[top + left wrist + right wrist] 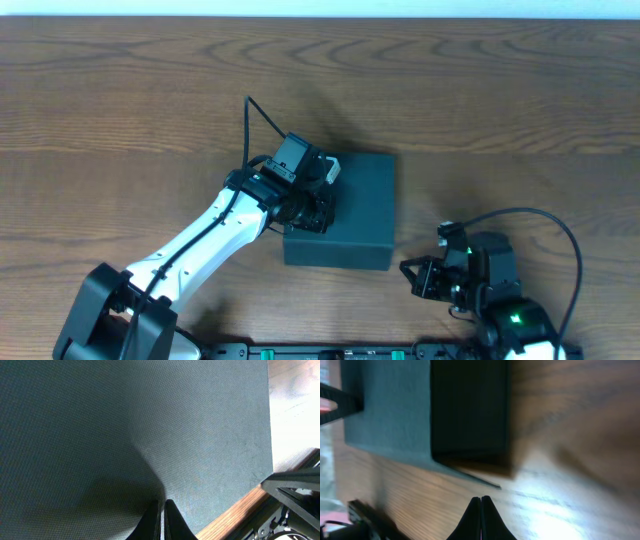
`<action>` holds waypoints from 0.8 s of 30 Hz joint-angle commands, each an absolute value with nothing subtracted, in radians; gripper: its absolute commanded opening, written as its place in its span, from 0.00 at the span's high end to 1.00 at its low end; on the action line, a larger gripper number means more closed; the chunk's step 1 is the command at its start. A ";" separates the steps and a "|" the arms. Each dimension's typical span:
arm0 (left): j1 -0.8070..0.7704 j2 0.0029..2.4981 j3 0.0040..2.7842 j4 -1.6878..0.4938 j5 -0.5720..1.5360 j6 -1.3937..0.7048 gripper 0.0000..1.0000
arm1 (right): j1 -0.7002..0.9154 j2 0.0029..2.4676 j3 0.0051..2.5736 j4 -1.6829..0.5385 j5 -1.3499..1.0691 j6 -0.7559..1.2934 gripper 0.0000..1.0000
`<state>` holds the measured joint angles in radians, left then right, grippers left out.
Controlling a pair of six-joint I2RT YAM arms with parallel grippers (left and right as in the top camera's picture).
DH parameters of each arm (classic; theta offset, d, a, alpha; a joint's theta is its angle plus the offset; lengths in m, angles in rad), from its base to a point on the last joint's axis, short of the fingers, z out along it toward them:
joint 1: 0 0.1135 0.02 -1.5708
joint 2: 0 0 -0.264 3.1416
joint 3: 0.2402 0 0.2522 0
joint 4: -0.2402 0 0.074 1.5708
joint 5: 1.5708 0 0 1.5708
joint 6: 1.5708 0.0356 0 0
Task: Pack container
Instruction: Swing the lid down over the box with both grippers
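The container [352, 215] lies not yet closed on your tabletop [120, 120]; your left pincer [161, 509] is clenched against its top, your right pincer [481, 504] clenched empty near it.

Overhead looks straight down; both wrist cameras share the container [345, 210], the left far nearer.

Container [350, 215] sits on table [120, 100], roughly mid-table. Left gripper [312, 208] is over the container's left edge, tips above its top face. Left arm [210, 235] reaches in from the near-left corner. Right gripper [412, 272] is over bare table, to the near right of the container and apart from it. It points toward the container's right side, which lies ahead of its tips, not touching.
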<state>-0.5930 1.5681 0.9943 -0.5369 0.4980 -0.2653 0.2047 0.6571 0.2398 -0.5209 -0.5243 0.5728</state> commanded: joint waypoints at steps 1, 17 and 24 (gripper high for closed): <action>-0.595 1.601 0.989 -0.540 0.475 -0.270 0.94 | 0.234 0.723 0.210 -0.440 -0.580 0.621 0.98; -0.595 1.600 0.991 -0.545 0.484 -0.270 0.94 | 0.427 1.071 0.220 -0.061 -0.497 0.762 0.98; -0.567 1.448 0.994 -0.589 0.467 -0.271 0.94 | 0.427 0.934 0.331 -0.231 -0.543 0.715 0.98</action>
<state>-0.5838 1.5394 0.9939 -0.5716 0.4953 -0.2657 0.4110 0.9977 0.2543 -0.1875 -0.5186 0.7464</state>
